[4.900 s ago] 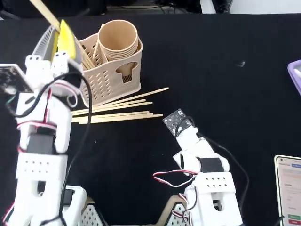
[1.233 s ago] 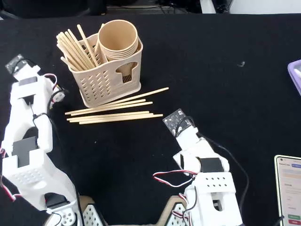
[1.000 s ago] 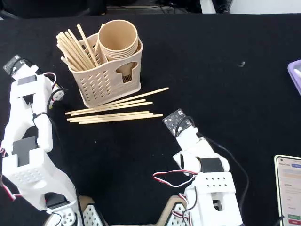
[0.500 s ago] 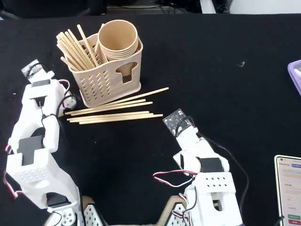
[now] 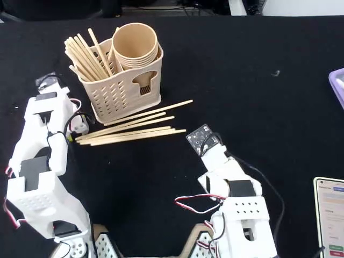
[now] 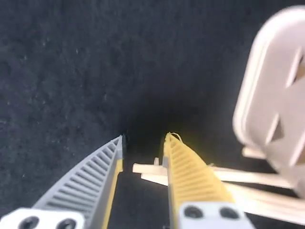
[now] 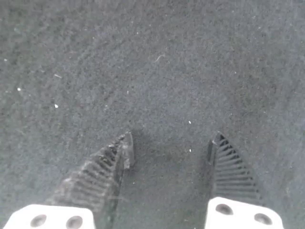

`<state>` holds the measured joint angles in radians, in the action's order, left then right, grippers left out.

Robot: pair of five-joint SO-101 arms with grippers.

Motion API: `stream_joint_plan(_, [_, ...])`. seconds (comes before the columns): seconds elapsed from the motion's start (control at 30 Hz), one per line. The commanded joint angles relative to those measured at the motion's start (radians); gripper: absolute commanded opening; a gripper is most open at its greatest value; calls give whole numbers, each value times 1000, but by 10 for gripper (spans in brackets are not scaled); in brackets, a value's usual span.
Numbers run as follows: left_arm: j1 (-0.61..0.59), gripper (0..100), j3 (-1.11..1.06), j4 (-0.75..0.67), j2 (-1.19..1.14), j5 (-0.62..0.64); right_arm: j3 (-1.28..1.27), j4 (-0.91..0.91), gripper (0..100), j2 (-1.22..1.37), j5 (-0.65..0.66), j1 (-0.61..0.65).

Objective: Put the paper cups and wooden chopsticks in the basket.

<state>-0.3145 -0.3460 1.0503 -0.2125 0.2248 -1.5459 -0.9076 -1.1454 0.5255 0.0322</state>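
Note:
A beige slotted basket (image 5: pixel 126 86) stands at the table's back left, holding a stack of paper cups (image 5: pixel 135 45) and a bundle of wooden chopsticks (image 5: pixel 86 56). Several more chopsticks (image 5: pixel 131 126) lie loose on the black cloth just in front of it. My left gripper (image 5: pixel 75 129) is down at their left ends; in the left wrist view its jaws (image 6: pixel 143 143) are open and the chopstick tips (image 6: pixel 147 171) lie between them, beside the basket's corner (image 6: pixel 271 105). My right gripper (image 7: pixel 171 143) hangs open over bare cloth, its arm (image 5: pixel 215 156) folded near the front.
A purple object (image 5: pixel 337 83) sits at the right edge and a phone (image 5: pixel 330 215) at the front right. The cloth right of the basket is bare.
The left arm dropped a chopstick into the basket, swung down to the table and slid right to the loose chopsticks' left ends, nudging them. The right arm stayed still.

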Motion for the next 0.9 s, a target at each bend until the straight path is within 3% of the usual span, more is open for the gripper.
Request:
stream_joint_plan(0.0, [15,141,-22,71,17,-61,-2,23,254,-22,2,-12])
stream_joint_plan(0.37, [18,141,-74,150,150,-133,-2,23,254,-22,2,-12])
stream_joint_plan(0.7, [180,142,-418,-17,465,-137,-2,23,254,-22,2,-12])
stream_joint_plan(0.87, [185,141,-463,-15,595,-235,-2,23,254,-22,2,-12])
